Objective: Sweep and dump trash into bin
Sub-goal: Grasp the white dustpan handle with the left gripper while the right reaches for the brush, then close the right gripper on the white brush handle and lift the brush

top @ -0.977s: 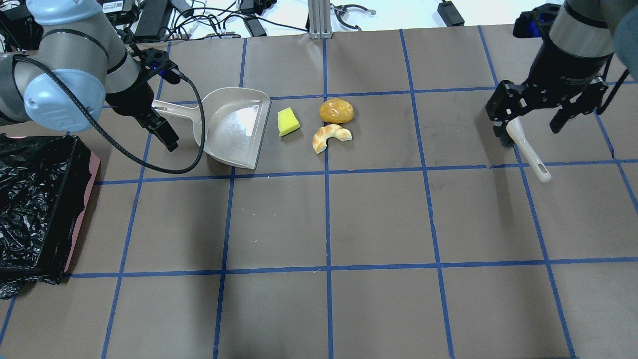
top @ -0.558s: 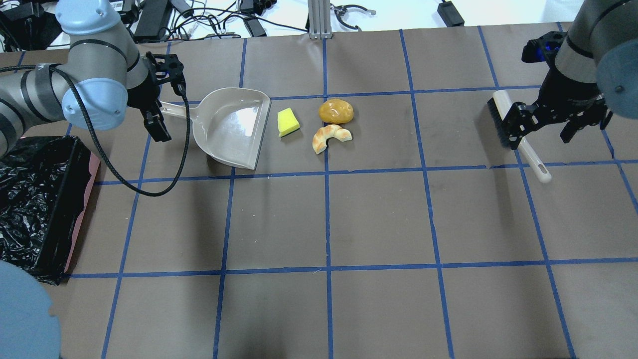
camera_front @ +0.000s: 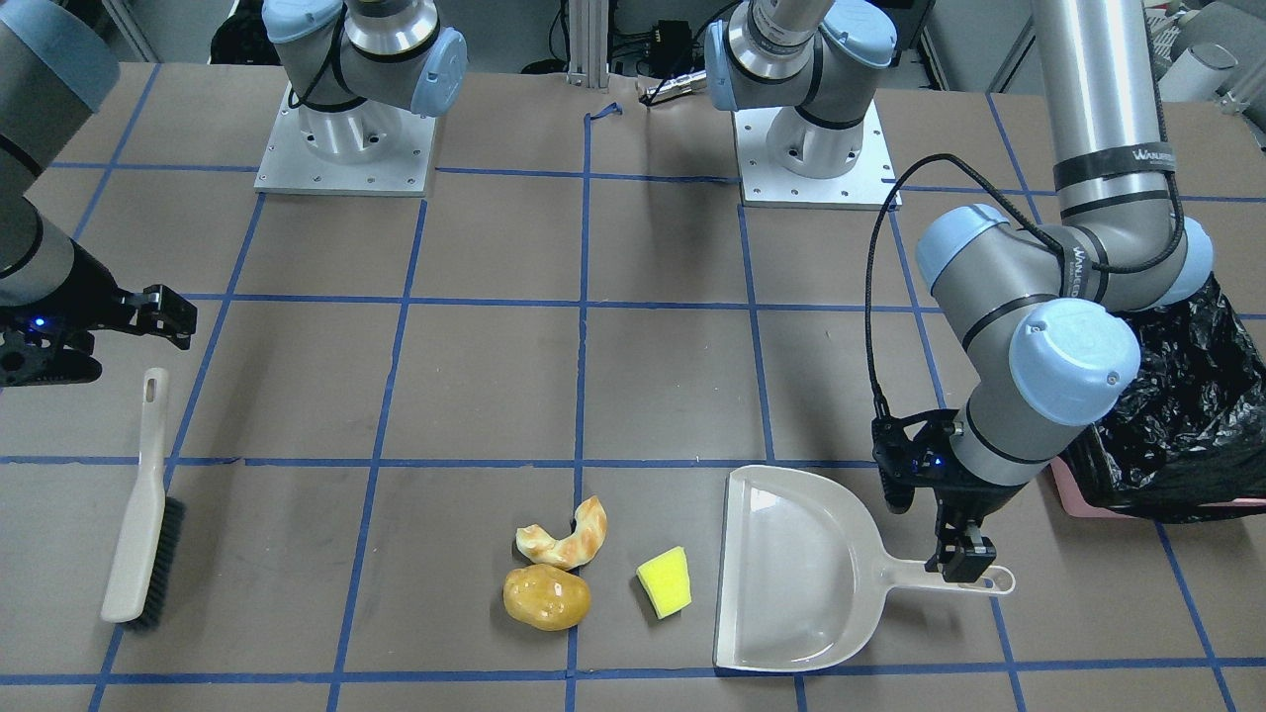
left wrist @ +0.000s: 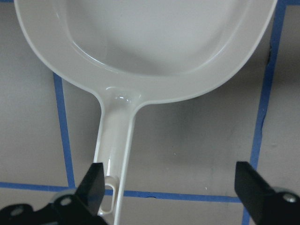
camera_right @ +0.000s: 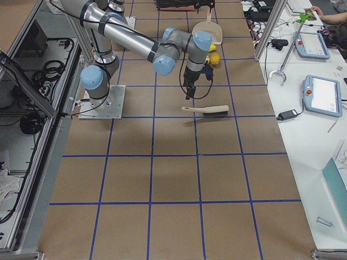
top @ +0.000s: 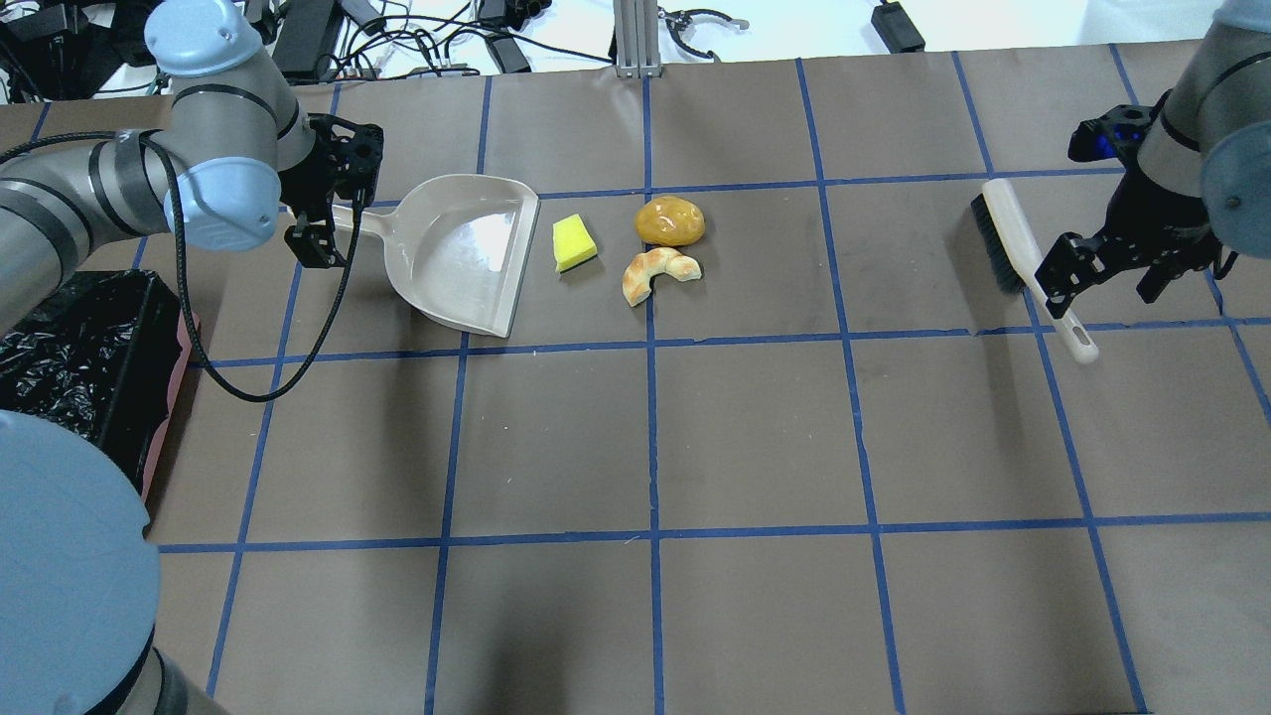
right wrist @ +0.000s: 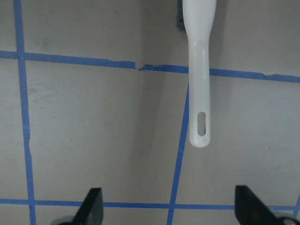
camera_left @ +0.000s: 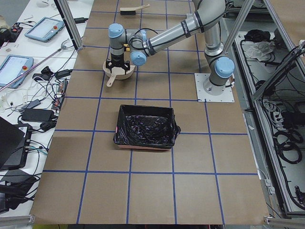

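Left end effector (left wrist: 168, 178) and right end effector (right wrist: 168, 197) gaped; dustpan handle (left wrist: 115, 140) hugged one finger, lower left, so closing might knock it askew.

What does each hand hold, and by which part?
Nothing is held. The left hand is open over the dustpan handle; the right hand is open near the brush handle.
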